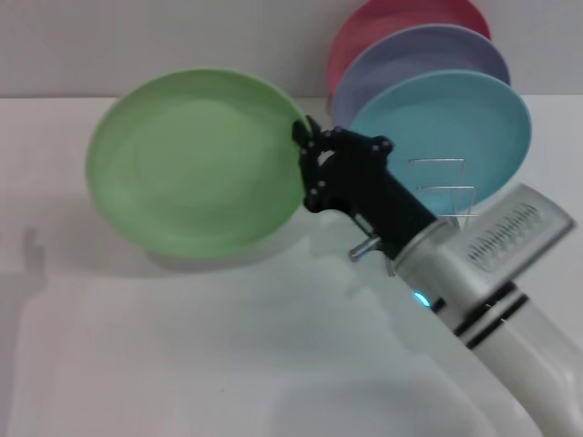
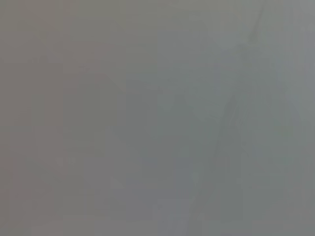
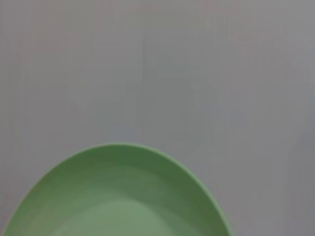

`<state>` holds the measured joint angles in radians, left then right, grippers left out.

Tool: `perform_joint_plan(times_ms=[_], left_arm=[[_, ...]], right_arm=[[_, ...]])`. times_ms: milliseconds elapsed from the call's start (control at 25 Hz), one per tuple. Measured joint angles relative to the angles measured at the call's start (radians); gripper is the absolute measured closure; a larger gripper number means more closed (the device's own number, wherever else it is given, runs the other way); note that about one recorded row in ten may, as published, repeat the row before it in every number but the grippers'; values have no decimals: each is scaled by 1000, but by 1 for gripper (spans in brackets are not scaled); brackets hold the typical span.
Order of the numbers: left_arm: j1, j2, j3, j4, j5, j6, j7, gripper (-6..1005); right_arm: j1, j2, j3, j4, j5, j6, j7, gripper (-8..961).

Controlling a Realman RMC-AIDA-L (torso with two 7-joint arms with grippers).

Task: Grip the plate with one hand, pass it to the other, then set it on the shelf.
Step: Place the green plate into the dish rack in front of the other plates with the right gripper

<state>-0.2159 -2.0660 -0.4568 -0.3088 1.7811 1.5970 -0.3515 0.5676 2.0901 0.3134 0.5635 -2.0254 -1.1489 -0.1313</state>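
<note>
My right end effector pinches the green plate by its rim, holding it tilted above the table, left of the rack where blue, lavender and pink plates stand.

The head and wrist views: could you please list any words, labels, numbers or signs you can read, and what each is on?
None can be read.
The green plate, held at its rim by the right gripper: no text.
The blue plate, lavender plate and red plate: no text.
The right arm's grey vent cover: slots only, no lettering.
</note>
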Motion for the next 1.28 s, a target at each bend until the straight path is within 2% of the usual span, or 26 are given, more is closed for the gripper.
perform_joint_plan(times_ms=[120,160,200,360,560,680,960,1280], left_arm=[[-6,2,-4,12,1,5,-19,548],[-10,2,-4,17,2,6,-22,548],[-10,2,-4,17,2,6,-22,548],[-18,3,-3,23,6,3,-24,548],[-29,4,2,24,11,6,-25,549],[-34,5,4,24,12,6,-26,549],[-40,4,8,16,67,7,-26,550],[-38,3,7,5,109,9,-27,543]], right_arm=[[-35,-4,-2,-22,-12,-100,-1,924],[-61,-5,-5,-46,-12,-177,-1,924],[-61,-5,-5,-46,-12,-177,-1,924],[-139,-10,0,-105,-12,-379,8,923],[-191,-13,1,-180,-11,-508,66,923],[-201,-14,1,-229,-7,-546,106,923],[-190,-15,52,-459,-4,-607,293,923],[-179,-15,54,-537,-3,-618,315,923]])
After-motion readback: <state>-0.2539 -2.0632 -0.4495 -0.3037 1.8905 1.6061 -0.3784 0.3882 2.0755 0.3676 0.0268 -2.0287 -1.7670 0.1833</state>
